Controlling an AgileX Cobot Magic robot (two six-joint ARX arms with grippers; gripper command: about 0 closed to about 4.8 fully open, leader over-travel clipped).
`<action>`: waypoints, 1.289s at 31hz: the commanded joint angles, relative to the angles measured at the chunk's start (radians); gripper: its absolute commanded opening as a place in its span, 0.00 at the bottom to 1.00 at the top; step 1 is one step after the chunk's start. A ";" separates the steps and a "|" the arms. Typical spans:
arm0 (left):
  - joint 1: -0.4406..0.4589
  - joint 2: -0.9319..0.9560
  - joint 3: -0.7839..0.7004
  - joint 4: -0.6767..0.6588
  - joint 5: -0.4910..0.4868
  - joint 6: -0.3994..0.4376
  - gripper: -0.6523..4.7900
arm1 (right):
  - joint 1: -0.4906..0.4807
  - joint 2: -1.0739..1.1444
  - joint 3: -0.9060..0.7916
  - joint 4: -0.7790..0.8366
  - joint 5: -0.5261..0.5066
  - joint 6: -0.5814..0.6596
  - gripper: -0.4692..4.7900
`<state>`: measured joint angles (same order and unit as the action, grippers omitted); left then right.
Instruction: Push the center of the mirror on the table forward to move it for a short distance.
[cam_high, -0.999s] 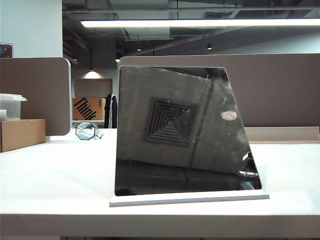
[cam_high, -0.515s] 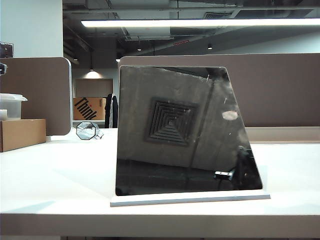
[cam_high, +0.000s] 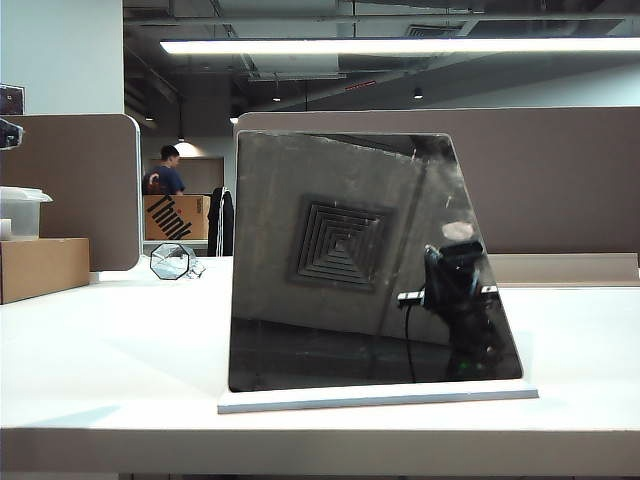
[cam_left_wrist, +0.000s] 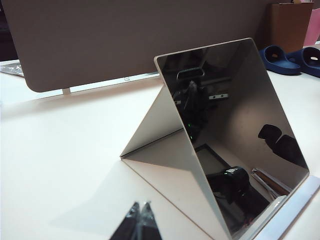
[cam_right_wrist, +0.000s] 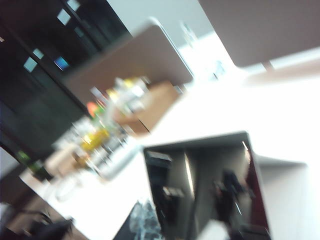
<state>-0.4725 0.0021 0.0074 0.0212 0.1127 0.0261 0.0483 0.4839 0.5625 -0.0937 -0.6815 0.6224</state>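
Mirror (cam_high: 340, 260) stands mid-table (cam_high: 110, 350), leaning back on folded stand – light, glassy, slick base, tippy; push low at centre of face. Left gripper (cam_left_wrist: 139, 220) just beside mirror edge, right gripper (cam_right_wrist: 145, 220) near it – jaws of both shut

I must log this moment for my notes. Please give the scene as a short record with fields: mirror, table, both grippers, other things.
mirror: stands on its white base strip, leaning back, near the table's front edge; dark face shows a ceiling vent and an arm's reflection
table: white, smooth
left gripper: tips at the edge of the left wrist view, beside the mirror, apart from it; shut
right gripper: right wrist view blurred; tips barely seen, shut
other things: octagonal glassy object; cardboard box; brown partitions
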 joint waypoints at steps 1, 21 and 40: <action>-0.016 0.001 -0.001 0.010 0.004 0.000 0.11 | 0.064 0.111 0.069 -0.043 -0.004 -0.164 0.08; -0.061 0.001 -0.001 0.010 0.004 0.000 0.11 | 0.727 0.747 0.175 0.081 0.748 -0.286 0.08; -0.061 0.001 -0.001 0.010 0.004 0.000 0.11 | 0.729 0.921 0.177 0.218 0.814 -0.248 0.08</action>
<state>-0.5339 0.0021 0.0071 0.0212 0.1127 0.0261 0.7773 1.3964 0.7341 0.0879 0.1215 0.3702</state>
